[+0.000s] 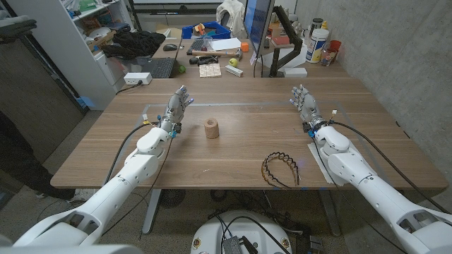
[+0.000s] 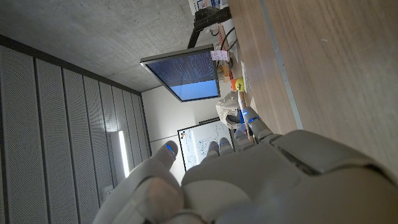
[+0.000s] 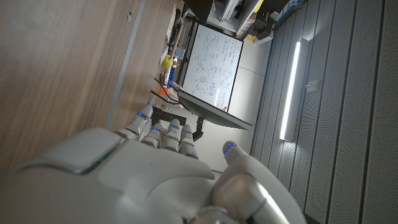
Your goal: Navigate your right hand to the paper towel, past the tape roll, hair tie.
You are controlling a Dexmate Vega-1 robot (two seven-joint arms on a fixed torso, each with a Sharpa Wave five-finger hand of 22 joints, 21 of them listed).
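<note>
A short brown tape roll [image 1: 211,128] stands upright on the wooden table [image 1: 240,144], left of centre. A black toothed hair band [image 1: 280,169] lies near the front edge, right of centre. A white paper towel [image 1: 317,163] lies flat at the right, partly under my right forearm. My right hand [image 1: 304,100] [image 3: 143,174] is at the far right of the table, beyond the towel, with its fingers apart and nothing in it. My left hand [image 1: 176,107] [image 2: 249,180] is at the far left, behind and left of the roll, also holding nothing.
Behind the table stands a cluttered desk with a keyboard [image 1: 159,68], a monitor [image 1: 258,25] on an arm, and bottles [image 1: 319,42]. A concrete wall runs along the right. Bare wood lies between the roll and the hair band.
</note>
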